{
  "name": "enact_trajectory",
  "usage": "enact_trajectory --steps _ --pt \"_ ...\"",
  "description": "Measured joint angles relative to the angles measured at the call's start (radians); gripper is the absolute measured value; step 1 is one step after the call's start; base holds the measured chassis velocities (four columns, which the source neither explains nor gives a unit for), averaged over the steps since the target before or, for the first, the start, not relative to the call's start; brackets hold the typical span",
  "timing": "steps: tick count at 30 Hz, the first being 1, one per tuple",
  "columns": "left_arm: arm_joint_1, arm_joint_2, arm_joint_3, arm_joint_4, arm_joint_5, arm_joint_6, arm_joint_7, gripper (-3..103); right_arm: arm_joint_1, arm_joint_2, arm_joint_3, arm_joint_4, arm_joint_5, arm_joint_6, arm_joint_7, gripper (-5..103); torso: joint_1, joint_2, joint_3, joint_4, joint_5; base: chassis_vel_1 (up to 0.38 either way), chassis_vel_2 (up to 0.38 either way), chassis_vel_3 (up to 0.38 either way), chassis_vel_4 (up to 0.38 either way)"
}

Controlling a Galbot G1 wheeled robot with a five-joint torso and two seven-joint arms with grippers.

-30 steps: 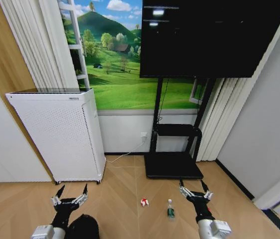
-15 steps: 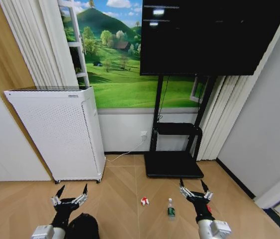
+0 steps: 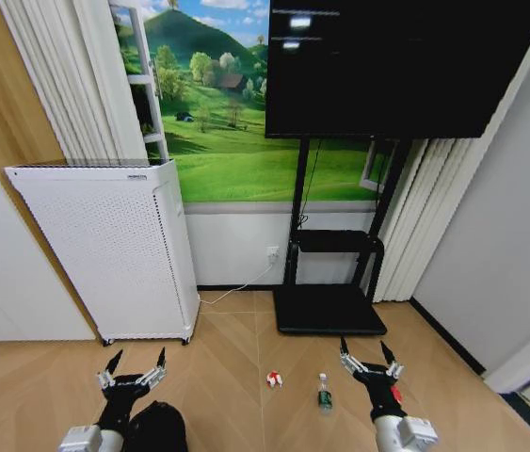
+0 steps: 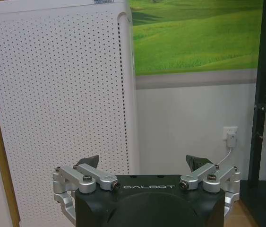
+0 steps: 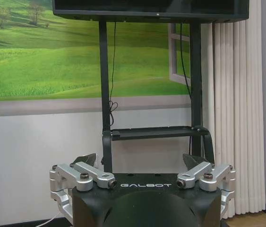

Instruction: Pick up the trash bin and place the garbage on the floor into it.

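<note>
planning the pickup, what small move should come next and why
Probably lower the left tool toward the trash bin, which sits just beneath that arm at the head view's bottom edge. Both tools are open and hold nothing, the right tool hovering near the bottle, and the red-and-white wad still lies on the floor.

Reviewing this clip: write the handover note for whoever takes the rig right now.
Left claw: open, empty, held low above the trash bin.
Right claw: open, empty, held low near the bottle.
Bin stands on the floor at the robot's left. Red-and-white wad and bottle lie in front, between the arms.
Done: nothing picked up.
Left: lift the bin, put the garbage in.
</note>
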Motion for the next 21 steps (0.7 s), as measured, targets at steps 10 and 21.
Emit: enact_trajectory --steps 10,21 --pt "0.0 0.0 0.0 0.002 -0.002 0.0 0.0 100 0.0 0.001 -0.001 -0.002 0.0 0.0 0.002 100 -0.012 -0.029 -0.018 0.0 0.0 0.0 0.0 0.0 0.0" --pt "-0.002 -0.001 0.001 0.004 -0.003 -0.001 0.0 100 0.003 -0.001 -0.002 -0.007 0.0 0.0 0.002 100 -0.024 -0.063 -0.038 0.0 0.0 0.0 0.0 0.0 0.0"
